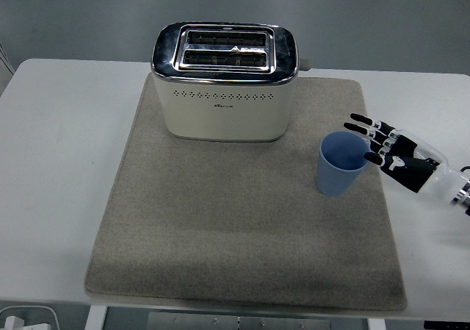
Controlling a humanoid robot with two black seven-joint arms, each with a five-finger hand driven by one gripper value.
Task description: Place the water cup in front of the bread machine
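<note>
Head view. Blue water cup [342,162] upright on grey felt-like mat [242,220], toward mat's right side, right of and slightly nearer than cream two-slot toaster [225,80]; not yet in front of it. Open space on mat before toaster's front face.

Right hand [393,151] in from right edge, low over counter [51,161], fingers [363,129] spread and extended, grasping nothing, tips just beside cup's rim on its right; contact not discernible. Left hand absent from view.

Cup: tapered, smooth-walled, matte, probably plastic; looks empty, though interior only partly readable. Judged light, stiff, not fragile, somewhat slippery, easy to tip if nudged at rim. Best hold likely around mid-wall, thumb opposing fingers, below rim where taper still wide.

Toaster: rounded boxy body, glossy cream shell, row of small perforations across front, polished chrome top with two dark slots. Mat: coarse woven texture, rounded corners, soft, some friction against sliding. Counter: plain white, smooth.
</note>
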